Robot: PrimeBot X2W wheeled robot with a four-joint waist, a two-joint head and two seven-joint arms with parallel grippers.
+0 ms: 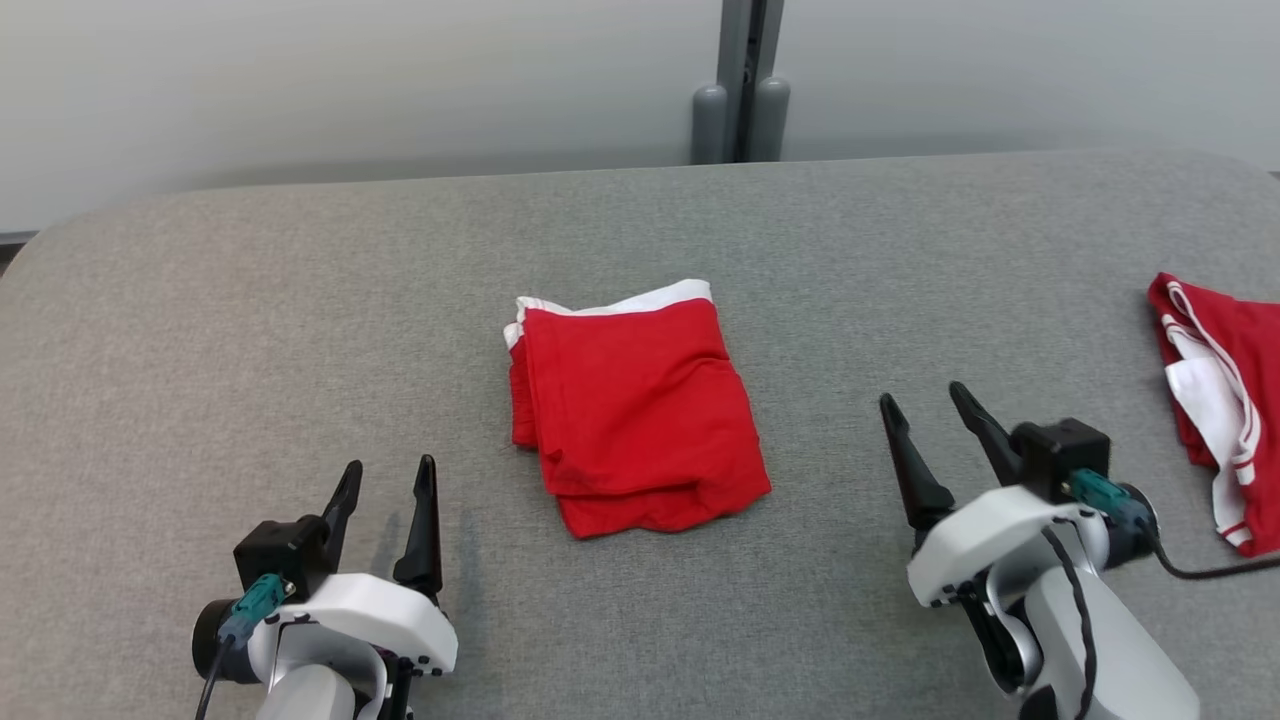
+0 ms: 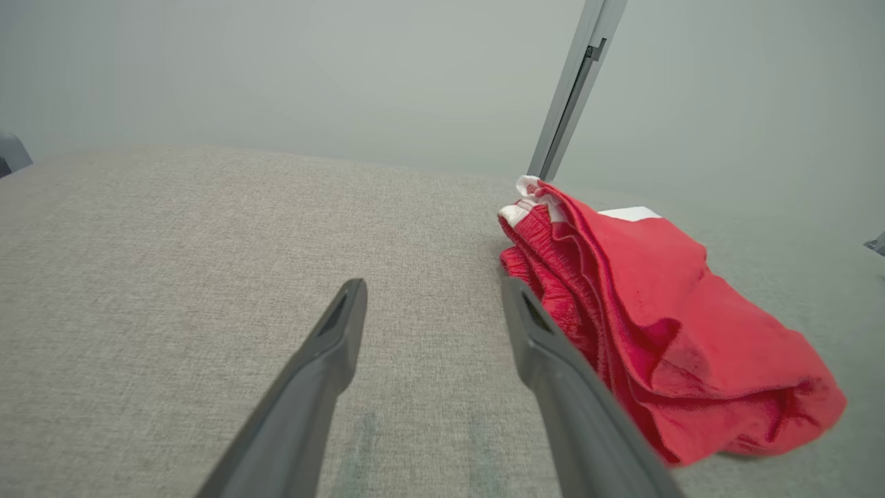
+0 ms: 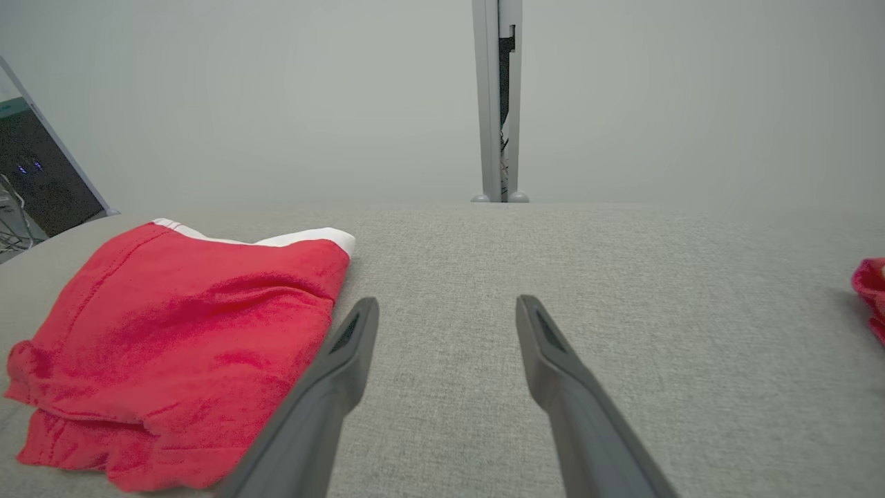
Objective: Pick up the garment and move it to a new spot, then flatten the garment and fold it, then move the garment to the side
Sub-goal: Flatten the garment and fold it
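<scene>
Red folded garment with a white band (image 1: pixel 635 410) lay in the middle of the grey cloth table (image 1: pixel 250 330).
Its long side ran front to back, white band toward the table's back. Left gripper (image 1: pixel 390 463) and right gripper (image 1: pixel 922 394) gaped wide, empty.

Soft matt red cloth garment (image 1: pixel 640 410) lies on a rough grey woven fabric table (image 1: pixel 250 330).

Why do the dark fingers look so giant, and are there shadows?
Left wrist view: the wide-angle camera sits close behind the left tool, so its fingers look huge. Right wrist view: the right tool stretches likewise. Head view: soft, even light, faint shadows on the grey table by the left tool.
</scene>
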